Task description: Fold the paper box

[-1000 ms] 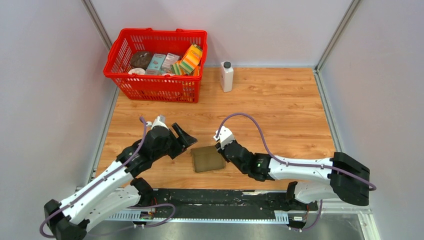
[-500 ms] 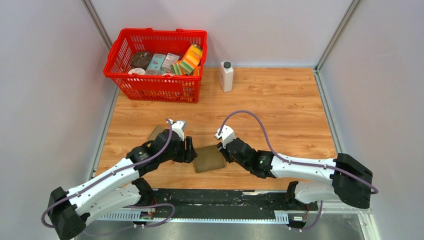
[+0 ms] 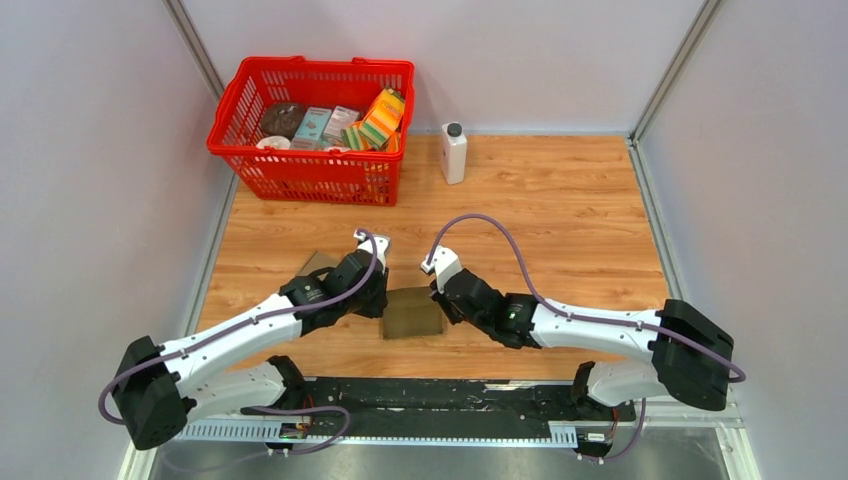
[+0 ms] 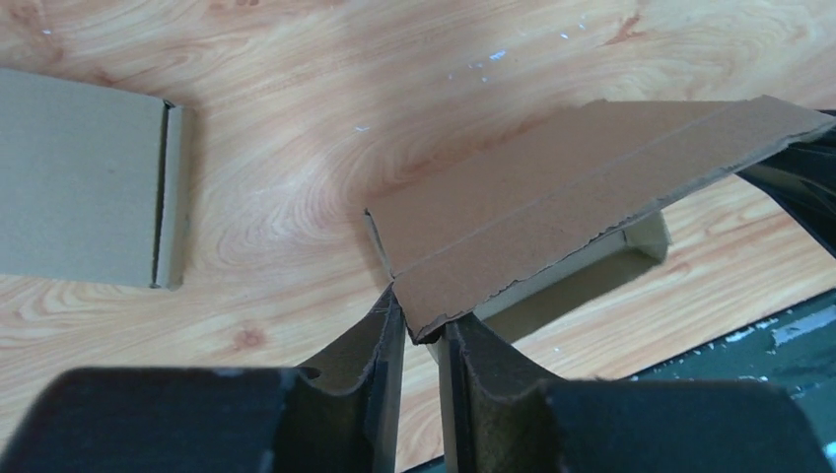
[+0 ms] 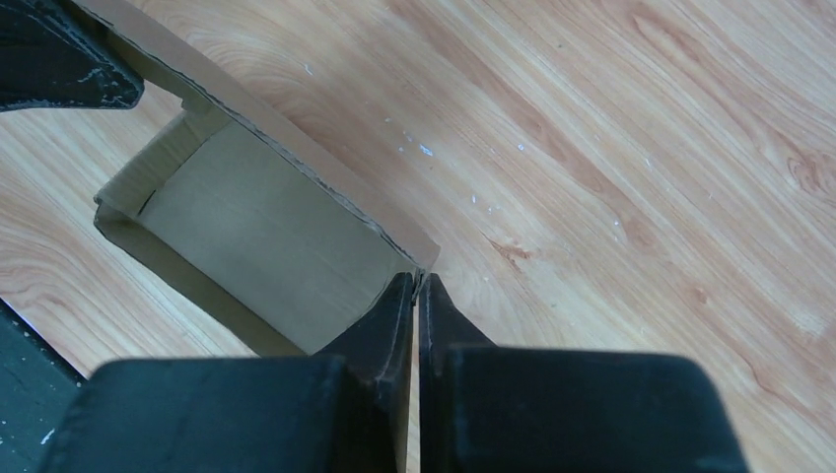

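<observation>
I'm looking at the box lying in the middle of the table, close to the near edge, right between the two arms. Its flap is standing raised over the open tray, with its long axis running from one gripper to the other, so each arm is sitting at one end and neither is nearer.

The right gripper is showing its fingers pressed together on the flap's right corner, and I'm reading that as a firm pinch. The left gripper is straddling the flap's left corner with a narrow gap. Whether the pads are biting the card, I can't tell.

The tray is lying below the flap, on its near side as I'm judging it, so the fold is going to need both ends swinging down together along that line.

From above, the grippers are covering both ends of the box. The flap is hiding most of the tray from the left wrist camera. A flat carton is lying well apart to the left.
</observation>
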`<state>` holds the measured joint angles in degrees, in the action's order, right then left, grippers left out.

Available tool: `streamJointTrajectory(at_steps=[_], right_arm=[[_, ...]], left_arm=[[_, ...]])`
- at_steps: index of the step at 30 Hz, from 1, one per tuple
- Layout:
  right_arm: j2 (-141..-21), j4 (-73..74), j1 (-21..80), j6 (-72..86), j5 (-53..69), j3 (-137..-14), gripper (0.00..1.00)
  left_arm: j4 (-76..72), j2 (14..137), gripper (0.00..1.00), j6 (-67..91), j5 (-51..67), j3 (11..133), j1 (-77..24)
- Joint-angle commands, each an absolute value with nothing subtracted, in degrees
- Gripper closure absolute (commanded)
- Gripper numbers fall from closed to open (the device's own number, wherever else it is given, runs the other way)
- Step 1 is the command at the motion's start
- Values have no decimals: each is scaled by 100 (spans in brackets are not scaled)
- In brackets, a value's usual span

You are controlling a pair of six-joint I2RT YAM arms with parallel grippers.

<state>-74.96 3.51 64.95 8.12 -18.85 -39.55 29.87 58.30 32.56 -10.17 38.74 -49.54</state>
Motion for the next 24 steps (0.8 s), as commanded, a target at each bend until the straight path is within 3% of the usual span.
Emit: streamJointTrajectory(at_steps=[1,10,24], right_arm=[[-7453,396,6513,1159,-1810,-4219,97],[-7330,413,6513,1740,-3240,-4219,100],[-7356,-298,6513,2118,-4746,-3868,100]], left_arm=[[2901,6029,77,3261,-1195,4227,-5027],[2084,6214,100,3331,-1546,4412,-5176],[405,7040,100,3278,-2171,4395,-5458]])
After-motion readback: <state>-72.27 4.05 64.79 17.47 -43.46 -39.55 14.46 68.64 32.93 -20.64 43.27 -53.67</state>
